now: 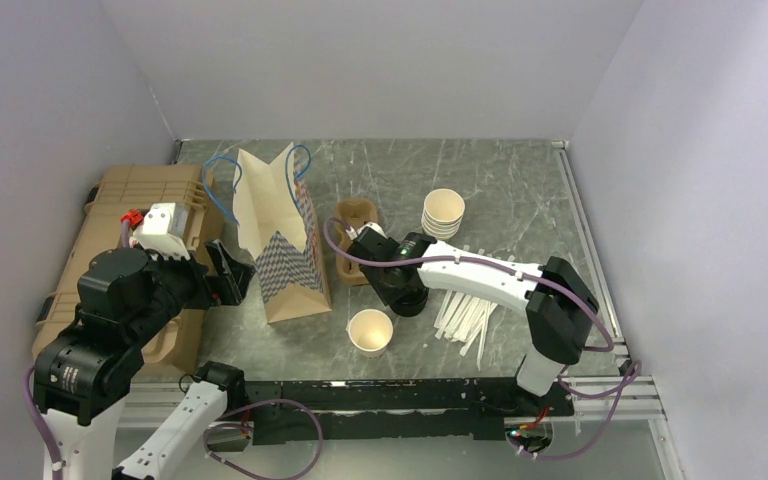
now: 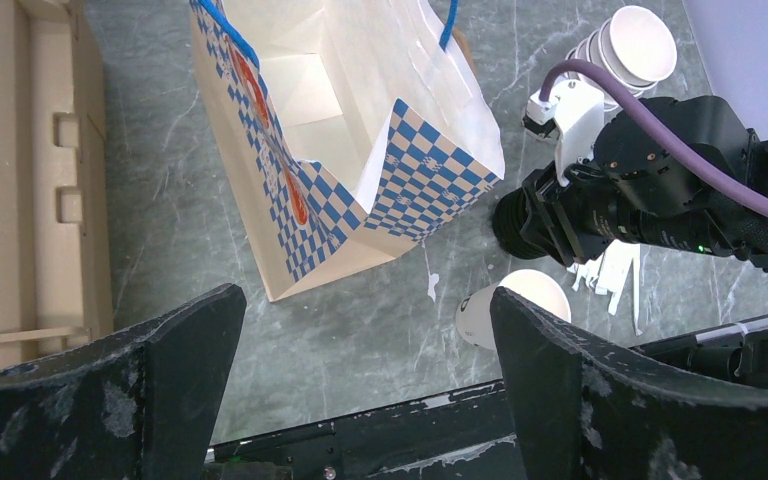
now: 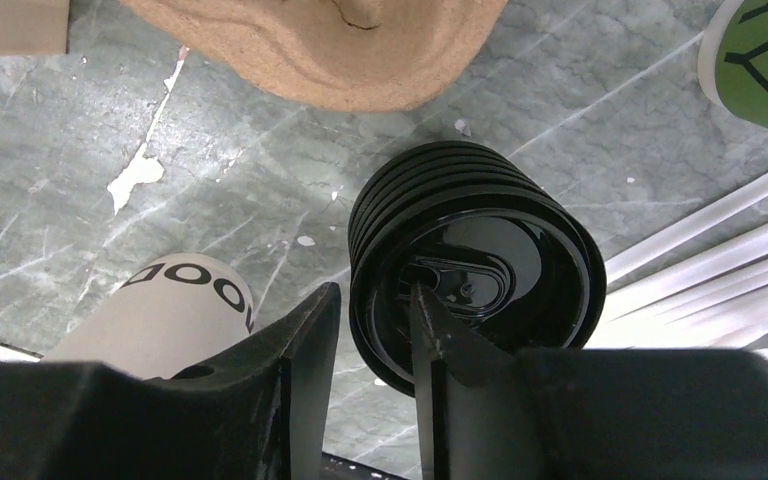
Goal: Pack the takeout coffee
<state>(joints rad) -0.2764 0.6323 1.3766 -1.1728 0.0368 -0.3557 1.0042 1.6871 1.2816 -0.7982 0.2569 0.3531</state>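
One pale cream paper cup stands alone at the table's front with no lid on it, also in the left wrist view and the right wrist view. A stack of black lids stands just behind it. My right gripper is down on that stack: one finger is inside the top lid, the other outside its rim with a thin gap. The open checked paper bag stands upright to the left. Left of the bag's base, my left gripper hangs wide open and empty.
A stack of lidless cups with green bases stands behind the right arm. A pulp cup carrier lies beside the bag. White straws are strewn at right. Brown moulded trays fill the left edge.
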